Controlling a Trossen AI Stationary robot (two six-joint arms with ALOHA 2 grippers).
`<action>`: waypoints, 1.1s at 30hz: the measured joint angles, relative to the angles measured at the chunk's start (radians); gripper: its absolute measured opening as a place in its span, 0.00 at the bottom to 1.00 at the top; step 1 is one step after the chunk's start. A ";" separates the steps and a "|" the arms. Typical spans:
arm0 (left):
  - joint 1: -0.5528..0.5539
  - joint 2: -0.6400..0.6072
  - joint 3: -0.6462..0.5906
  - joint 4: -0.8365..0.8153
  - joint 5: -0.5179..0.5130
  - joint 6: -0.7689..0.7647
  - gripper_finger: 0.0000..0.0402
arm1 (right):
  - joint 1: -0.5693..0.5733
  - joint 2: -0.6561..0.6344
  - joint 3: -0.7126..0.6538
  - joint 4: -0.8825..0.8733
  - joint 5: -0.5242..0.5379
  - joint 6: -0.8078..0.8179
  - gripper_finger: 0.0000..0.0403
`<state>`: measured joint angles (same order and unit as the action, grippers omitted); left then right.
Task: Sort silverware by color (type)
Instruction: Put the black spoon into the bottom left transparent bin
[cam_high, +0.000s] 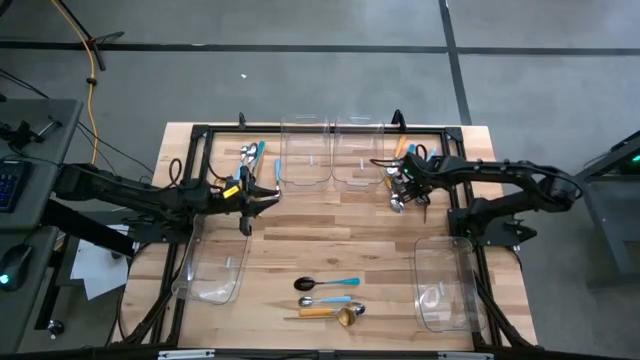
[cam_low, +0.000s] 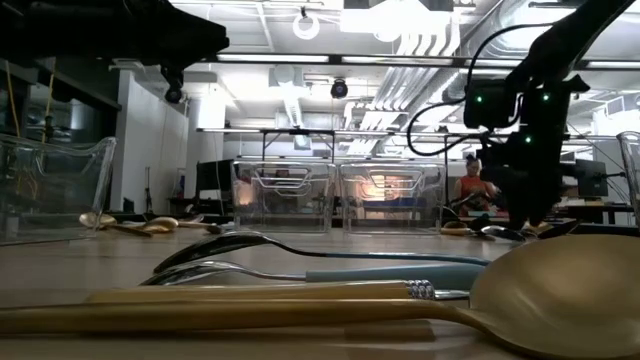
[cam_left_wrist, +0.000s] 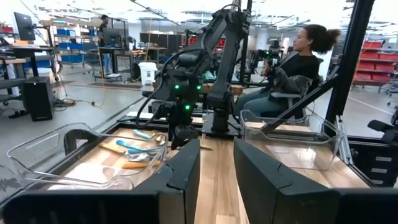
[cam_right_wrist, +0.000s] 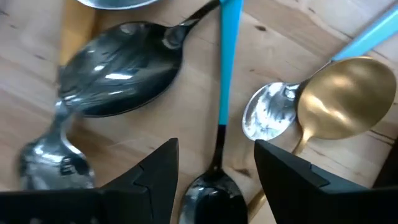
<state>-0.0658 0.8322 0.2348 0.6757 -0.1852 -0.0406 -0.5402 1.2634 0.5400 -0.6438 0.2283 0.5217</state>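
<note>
My right gripper (cam_high: 403, 198) is open, pointing down over a pile of silverware (cam_high: 402, 172) at the table's far right. In the right wrist view its fingers (cam_right_wrist: 155, 174) stand on either side of a dark spoon with a blue handle (cam_right_wrist: 227, 68); I see no touch. Beside it lie a large dark spoon head (cam_right_wrist: 121, 65), a small silver head (cam_right_wrist: 264, 115) and a gold spoon (cam_right_wrist: 345, 93). My left gripper (cam_high: 262, 197) is open and empty, level above the table's left middle, near a second pile (cam_high: 248, 155). Four utensils lie near the front edge: dark-headed (cam_high: 325, 284), silver (cam_high: 325, 300), wooden-handled, gold (cam_high: 335, 315).
Two clear bins (cam_high: 305, 150) (cam_high: 358, 150) stand at the far middle, one clear bin (cam_high: 215, 262) at the near left and one (cam_high: 445, 285) at the near right. A person (cam_left_wrist: 298, 62) sits beyond the table's right side. Bare wood shows in the table's middle.
</note>
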 joint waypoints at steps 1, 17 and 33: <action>0.000 0.000 0.000 0.000 0.000 0.000 0.22 | -0.007 0.005 0.000 0.003 0.000 -0.004 0.48; 0.000 0.000 0.000 -0.028 0.000 -0.010 0.22 | -0.064 0.069 0.004 0.053 -0.099 -0.051 0.47; 0.000 0.000 0.000 -0.028 0.000 -0.010 0.22 | -0.064 0.000 0.000 -0.007 -0.133 -0.009 0.41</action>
<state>-0.0662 0.8322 0.2348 0.6479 -0.1852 -0.0505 -0.6044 1.2633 0.5400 -0.6504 0.0952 0.5130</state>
